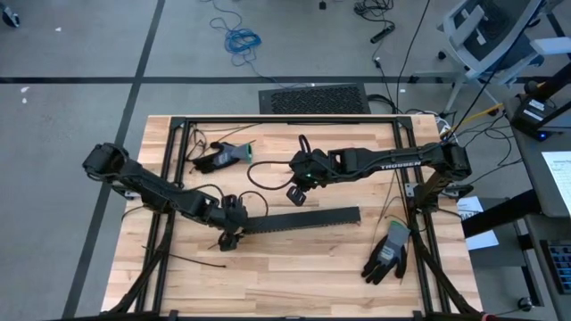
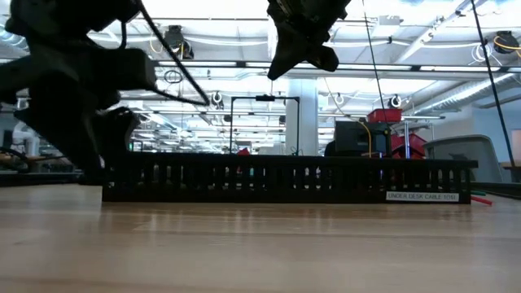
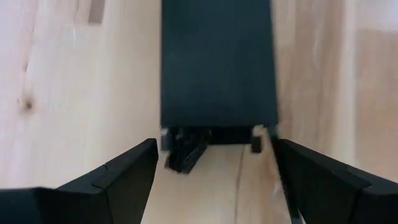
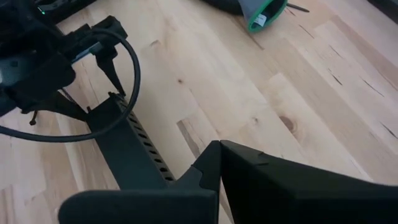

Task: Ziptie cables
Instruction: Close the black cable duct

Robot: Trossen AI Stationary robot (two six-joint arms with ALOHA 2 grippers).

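Observation:
A long black slotted cable tray (image 1: pixel 303 219) lies flat on the wooden table. My left gripper (image 1: pixel 230 236) is low at its left end, open, with a finger on each side of the tray's end (image 3: pixel 217 62) and not touching it. A small dark piece (image 3: pixel 185 154) pokes out under that end; I cannot tell what it is. Some cables show plainly in the high view. My right gripper (image 1: pixel 297 193) hangs shut above the table behind the tray's middle, with nothing seen in it (image 4: pixel 214 152).
One dark glove (image 1: pixel 219 157) lies at the far left and another (image 1: pixel 388 253) at the near right. A thin black strip (image 1: pixel 192 261) lies near the front left. A black frame (image 1: pixel 285 119) borders the table. Bare wood lies in front of the tray.

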